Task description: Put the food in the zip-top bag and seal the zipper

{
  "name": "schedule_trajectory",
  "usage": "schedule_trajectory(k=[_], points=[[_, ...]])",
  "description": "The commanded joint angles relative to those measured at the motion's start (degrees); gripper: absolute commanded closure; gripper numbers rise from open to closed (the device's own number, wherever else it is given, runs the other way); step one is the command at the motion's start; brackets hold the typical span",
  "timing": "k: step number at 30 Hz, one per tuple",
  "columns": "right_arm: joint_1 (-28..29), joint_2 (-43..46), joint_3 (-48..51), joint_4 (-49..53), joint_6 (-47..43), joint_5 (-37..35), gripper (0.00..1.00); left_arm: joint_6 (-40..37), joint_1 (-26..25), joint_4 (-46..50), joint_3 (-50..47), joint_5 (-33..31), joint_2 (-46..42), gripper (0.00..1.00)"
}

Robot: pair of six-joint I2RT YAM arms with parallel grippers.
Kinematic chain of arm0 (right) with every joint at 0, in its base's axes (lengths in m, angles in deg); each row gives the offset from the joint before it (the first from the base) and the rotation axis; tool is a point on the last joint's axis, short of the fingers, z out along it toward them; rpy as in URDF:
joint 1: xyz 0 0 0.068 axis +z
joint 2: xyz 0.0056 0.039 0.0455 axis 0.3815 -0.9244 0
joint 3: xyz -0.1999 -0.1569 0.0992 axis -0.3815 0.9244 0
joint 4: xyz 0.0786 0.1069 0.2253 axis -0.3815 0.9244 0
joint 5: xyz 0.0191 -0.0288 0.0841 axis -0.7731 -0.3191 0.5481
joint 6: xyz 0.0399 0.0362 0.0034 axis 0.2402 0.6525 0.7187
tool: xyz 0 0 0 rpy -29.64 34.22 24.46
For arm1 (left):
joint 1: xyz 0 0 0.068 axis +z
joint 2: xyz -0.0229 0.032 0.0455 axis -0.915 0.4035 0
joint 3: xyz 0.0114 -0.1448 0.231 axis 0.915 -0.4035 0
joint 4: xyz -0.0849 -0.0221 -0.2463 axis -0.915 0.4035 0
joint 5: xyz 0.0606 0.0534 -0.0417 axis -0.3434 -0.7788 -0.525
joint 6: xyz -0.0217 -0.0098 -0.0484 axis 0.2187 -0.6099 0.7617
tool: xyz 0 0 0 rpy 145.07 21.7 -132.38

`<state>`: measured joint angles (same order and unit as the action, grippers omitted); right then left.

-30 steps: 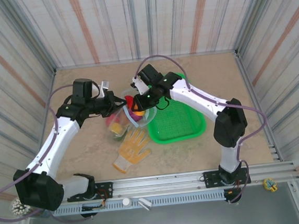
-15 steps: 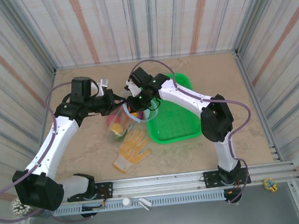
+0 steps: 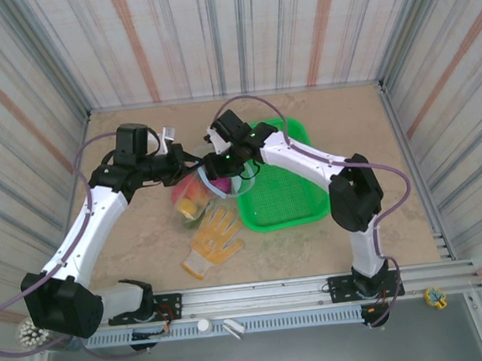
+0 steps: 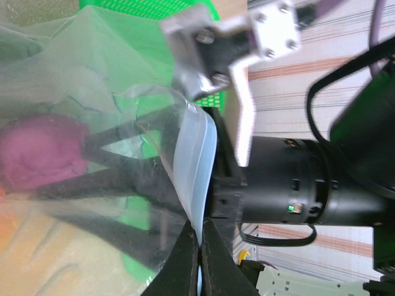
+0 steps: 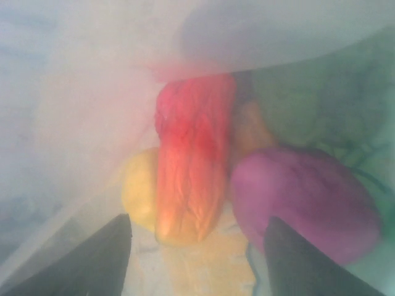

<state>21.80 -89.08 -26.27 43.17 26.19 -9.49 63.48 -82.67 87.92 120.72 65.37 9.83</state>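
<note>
The clear zip-top bag (image 3: 190, 198) lies mid-table with its mouth held up. My left gripper (image 4: 200, 237) is shut on the pale blue zipper (image 4: 194, 160) at the bag's rim. My right gripper (image 5: 196, 225) is inside the bag's mouth, its dark fingers (image 5: 99, 259) standing wide apart and open. Between and beyond them lies food: a red-orange piece (image 5: 191, 166), a purple piece (image 5: 302, 203) and a yellow one (image 5: 139, 188). Neither finger touches them. From above, my right gripper (image 3: 221, 174) meets the left gripper (image 3: 190, 162) over the bag. The purple piece (image 4: 40, 154) shows through the plastic.
A bright green mesh basket (image 3: 280, 198) sits right of the bag, under my right arm. A yellow-orange work glove (image 3: 212, 240) lies just in front of the bag. Striped walls enclose the table on three sides.
My right arm has swung left to the bag's mouth, and its jaws have spread wider. The left gripper has held the rim still.
</note>
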Motion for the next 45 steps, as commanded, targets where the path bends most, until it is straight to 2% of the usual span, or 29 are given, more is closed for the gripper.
schedule_trajectory(k=[1, 6, 10, 15, 18, 20, 23, 26, 30, 33, 36, 37, 40, 42, 45], points=[[-1.8, 8.5, 3.6, -1.7, 1.1, -5.3, 0.44, -0.2, 0.5, -0.2, 0.1, -0.6, -0.9, 1.00], [-5.3, 18.2, 12.9, -8.5, 3.2, -3.3, 0.54, -2.5, 0.6, 2.8, 0.7, -2.2, -1.2, 1.00], [-5.7, 26.3, 19.6, -11.2, 0.7, -8.1, 0.56, -3.6, 0.6, 4.7, 0.7, -3.8, -1.9, 1.00], [-6.2, 31.9, 22.8, -2.9, 0.3, -14.8, 0.72, -5.1, 0.8, 6.2, 0.9, -4.9, -2.8, 1.00], [-5.3, 34.2, 27.7, -1.8, 0.2, -14.7, 0.69, -4.4, 1.8, 6.0, 0.1, -6.3, -4.3, 1.00], [-4.3, 35.9, 31.0, -1.6, 0.7, -16.4, 0.63, -3.2, 2.6, 4.5, -1.1, -5.8, -5.6, 1.00], [-2.3, 38.8, 34.5, 1.1, 1.4, -17.3, 0.60, -3.0, 3.5, 4.4, -1.1, -4.6, -6.3, 1.00], [3.0, 41.9, 40.6, 0.2, 2.8, -15.2, 0.60, -3.6, 3.9, 5.3, -0.1, -4.1, -6.5, 1.00], [13.8, 45.5, 45.3, 0.3, 2.5, -13.8, 0.65, -3.2, 4.0, 4.9, 0.2, -4.1, -6.8, 1.00], [18.1, 47.0, 48.5, -1.3, 3.7, -12.2, 0.66, -3.1, 4.2, 4.5, -0.2, -4.0, -6.9, 1.00], [20.0, 45.0, 49.9, -2.0, 4.6, -13.3, 0.63, -3.2, 4.5, 4.4, -0.2, -3.8, -6.9, 1.00], [20.3, 43.8, 49.6, -2.0, 4.9, -14.7, 0.59, -3.2, 4.6, 4.4, -0.2, -3.6, -7.1, 1.00], [21.0, 40.9, 47.4, -0.4, 4.8, -18.6, 0.56, -2.8, 5.4, 4.5, -0.1, -3.0, -7.5, 1.00], [21.6, 41.0, 46.7, 1.7, 4.3, -22.7, 0.55, -3.0, 5.8, 5.2, 0.1, -2.7, -7.9, 1.00], [21.3, 41.6, 47.0, 4.7, 3.7, -24.6, 0.52, -3.2, 6.1, 5.7, -0.5, -3.2, -9.4, 1.00]])
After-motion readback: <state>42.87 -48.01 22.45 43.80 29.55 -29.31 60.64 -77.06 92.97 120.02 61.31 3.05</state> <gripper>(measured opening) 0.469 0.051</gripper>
